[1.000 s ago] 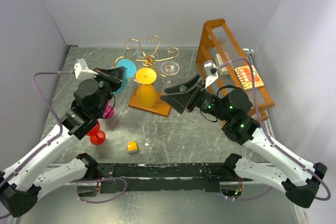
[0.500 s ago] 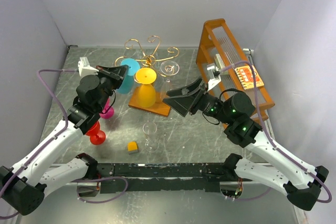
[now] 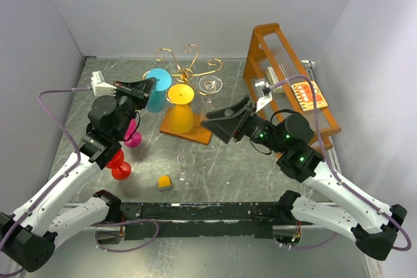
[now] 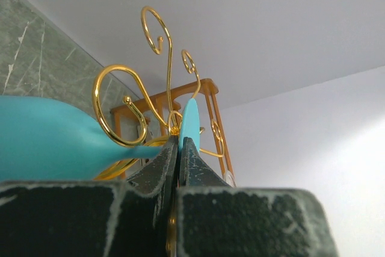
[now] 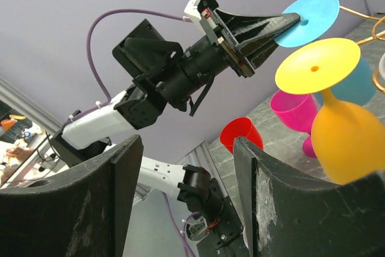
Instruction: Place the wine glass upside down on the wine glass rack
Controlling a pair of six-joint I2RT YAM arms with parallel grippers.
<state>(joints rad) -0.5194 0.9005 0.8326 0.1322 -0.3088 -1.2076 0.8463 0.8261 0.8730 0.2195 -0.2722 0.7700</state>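
left gripper (image 3: 150, 83) clamped on blue wine glass (image 3: 159, 90) foot | right gripper (image 3: 215, 125) spread, empty | rack (image 3: 187, 64) base partly behind yellow glass (image 3: 181, 118)

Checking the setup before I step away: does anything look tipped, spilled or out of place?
Nothing looks spilled or broken. The blue glass is tilted only because the left hand pinches its foot beside the rack. The one stray thing is a small yellow block lying on the table near the front edge.
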